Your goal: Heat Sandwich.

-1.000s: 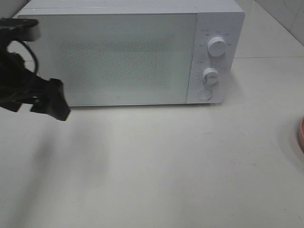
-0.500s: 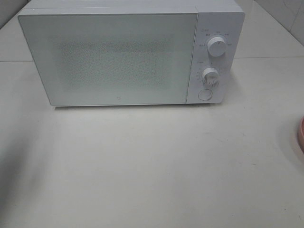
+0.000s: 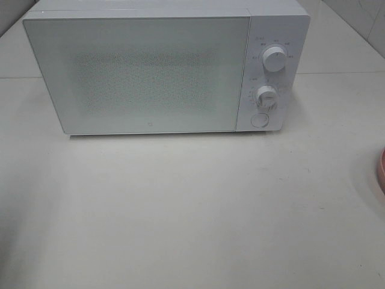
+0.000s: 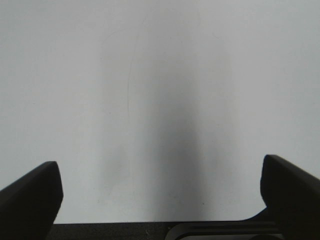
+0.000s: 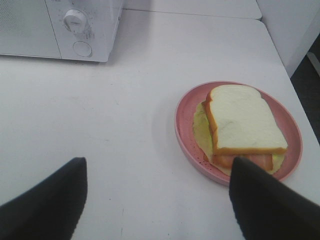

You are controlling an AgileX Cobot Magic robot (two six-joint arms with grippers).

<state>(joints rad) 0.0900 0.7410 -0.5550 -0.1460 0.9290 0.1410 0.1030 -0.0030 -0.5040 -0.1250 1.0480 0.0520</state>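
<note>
The sandwich (image 5: 245, 125), soft and loosely layered on the pink dish (image 5: 182, 117), is best gripped gently across its crusts; both pincers are spread, empty.

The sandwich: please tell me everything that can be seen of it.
The sandwich lies flat on a round pink dish, which stands on the white table near the microwave. Its top is a pale cream bread slice with a tan crust. Below it a pink-orange layer and a thin yellow layer show at the edges, the yellow spreading onto the dish. It looks whole. Nothing but the dish touches it; no gripper holds it.
</note>
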